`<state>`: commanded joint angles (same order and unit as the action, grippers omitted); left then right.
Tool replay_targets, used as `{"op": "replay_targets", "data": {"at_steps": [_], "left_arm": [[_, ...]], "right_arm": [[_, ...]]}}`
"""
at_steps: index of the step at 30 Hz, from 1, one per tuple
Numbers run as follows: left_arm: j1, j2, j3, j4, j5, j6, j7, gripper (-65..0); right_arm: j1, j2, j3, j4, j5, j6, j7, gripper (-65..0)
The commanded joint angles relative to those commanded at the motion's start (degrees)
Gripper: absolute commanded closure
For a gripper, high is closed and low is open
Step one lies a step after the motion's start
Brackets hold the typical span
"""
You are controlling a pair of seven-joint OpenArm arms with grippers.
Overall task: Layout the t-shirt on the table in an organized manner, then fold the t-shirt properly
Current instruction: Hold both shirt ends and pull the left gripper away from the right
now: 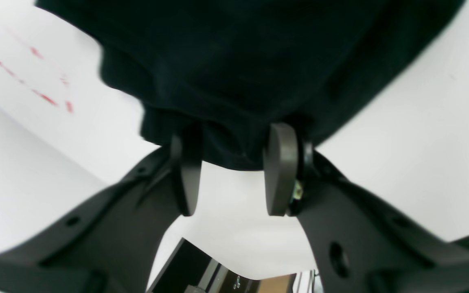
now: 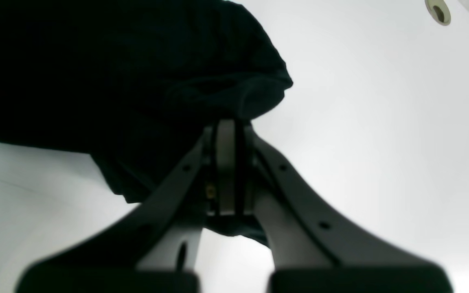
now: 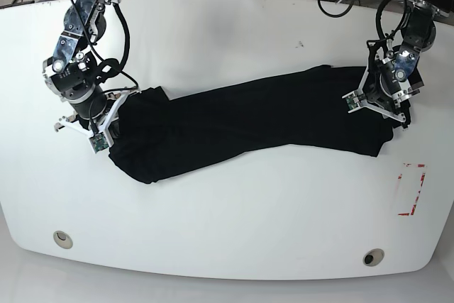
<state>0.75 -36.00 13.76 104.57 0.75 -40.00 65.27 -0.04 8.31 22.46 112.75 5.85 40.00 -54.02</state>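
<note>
A white tabletop [image 3: 227,232] carries two grey grommet holes [image 3: 62,238] along its near edge. Across the middle a black t-shirt [image 3: 241,125] lies stretched in a long band. The right tool [image 3: 99,127] pinches one end; the left tool [image 3: 376,108] stands wide over the other.

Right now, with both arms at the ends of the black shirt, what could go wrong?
The left claw stands open with only the t-shirt's edge between its fingers, so closing may catch too little cloth. The right claw is shut on a bunched fold, so pulling could stretch the cloth unevenly. The shirt lies as a twisted band across the table, and creases may get folded in.
</note>
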Motion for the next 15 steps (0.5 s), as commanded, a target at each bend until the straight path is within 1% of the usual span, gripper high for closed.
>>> {"op": "replay_targets", "data": {"at_steps": [6,10,15], "left_arm": [[-0.09,0.18,0.00,-0.35,0.00,0.00,-0.18,-23.3],[-1.05,1.49,0.00,-0.35,0.09,0.00,-0.18,-23.3],[-1.14,1.58,0.00,-0.44,0.09,0.00,-0.18,-23.3]], "right_arm": [[0.00,0.00,0.00,0.00,0.09,0.00,0.00,-0.3],[0.00,0.00,0.09,0.00,0.18,0.00,0.00,-0.3],[0.00,0.00,0.09,0.00,0.18,0.00,0.00,-0.3]]}}
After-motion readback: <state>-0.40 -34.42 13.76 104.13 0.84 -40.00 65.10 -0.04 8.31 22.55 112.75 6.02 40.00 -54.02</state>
